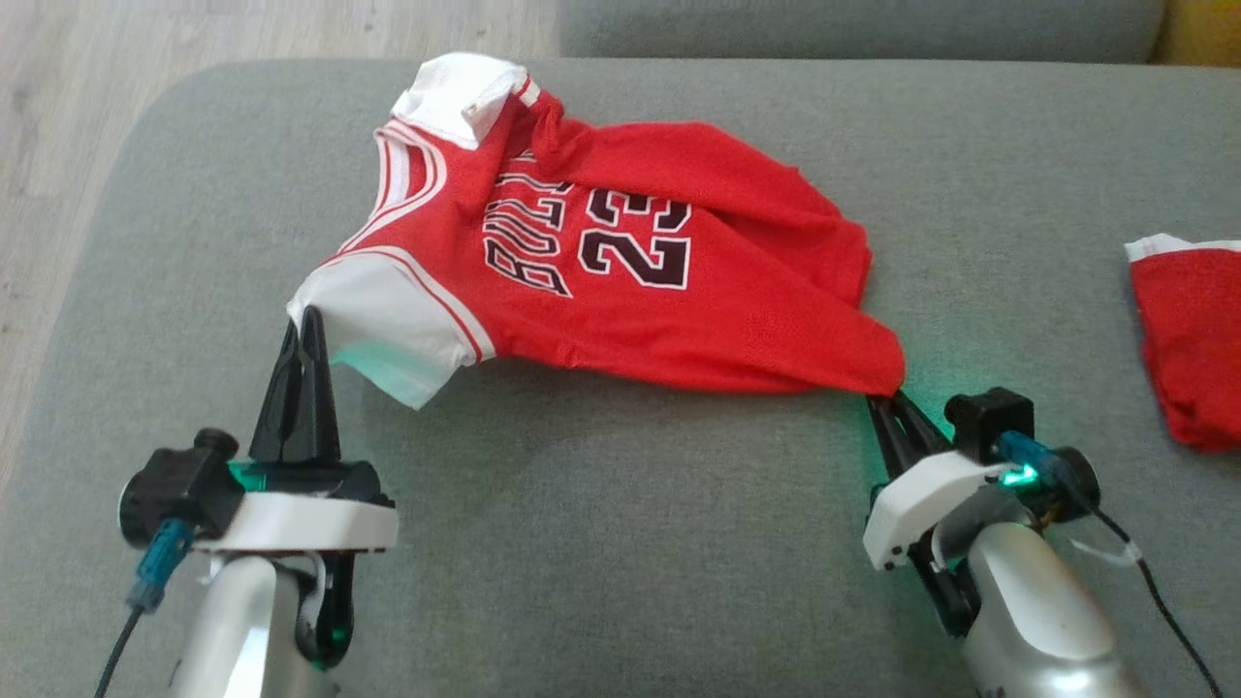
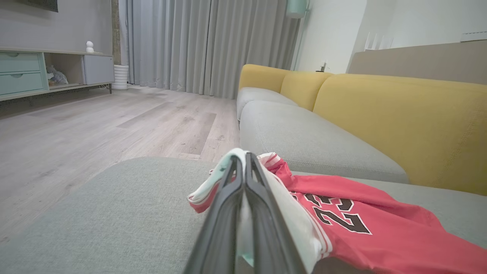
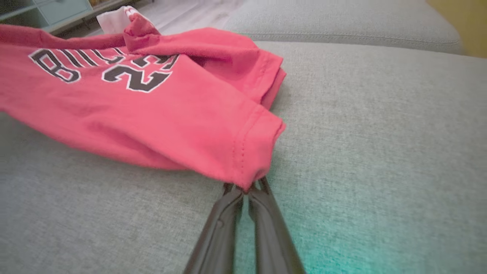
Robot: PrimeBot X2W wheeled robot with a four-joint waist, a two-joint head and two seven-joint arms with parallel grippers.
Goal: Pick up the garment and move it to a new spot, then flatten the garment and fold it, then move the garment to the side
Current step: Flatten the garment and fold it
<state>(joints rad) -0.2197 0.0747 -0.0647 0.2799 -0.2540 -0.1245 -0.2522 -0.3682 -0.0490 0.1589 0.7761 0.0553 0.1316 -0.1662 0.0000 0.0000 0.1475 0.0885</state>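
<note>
The left end effector [image 1: 308,325], rising from the lower left of the head view, has its two dark fingers pressed together on the white sleeve [image 1: 388,315] of a red basketball jersey [image 1: 737,310]. In the left wrist view the white cloth bunches on either side of the closed tips at the centre of the frame. The right end effector [image 1: 887,397], at the lower right of the head view, is likewise clamped on the jersey, at the hem corner [image 1: 877,373]. In the right wrist view the red cloth gathers to a point just where the tips meet, with a green glow on the cushion beside them. Between the two grips the jersey spans the middle of the head view, front up, the black lettering "BULLS" and "23" reading sideways. Its far side is rumpled into a fold, and the other white sleeve [image 1: 456,97] sits crumpled at the top of the frame. It lies on a grey sofa seat [image 1: 582,543]. A second red garment [image 1: 1193,339] with a white edge lies at the right edge, well apart from the jersey. Pale wooden floor [image 1: 58,145] shows at the upper left — and in the left wrist view a yellow backrest [image 2: 399,121] fills the right side, with grey curtains [image 2: 205,45] at the top centre.
</note>
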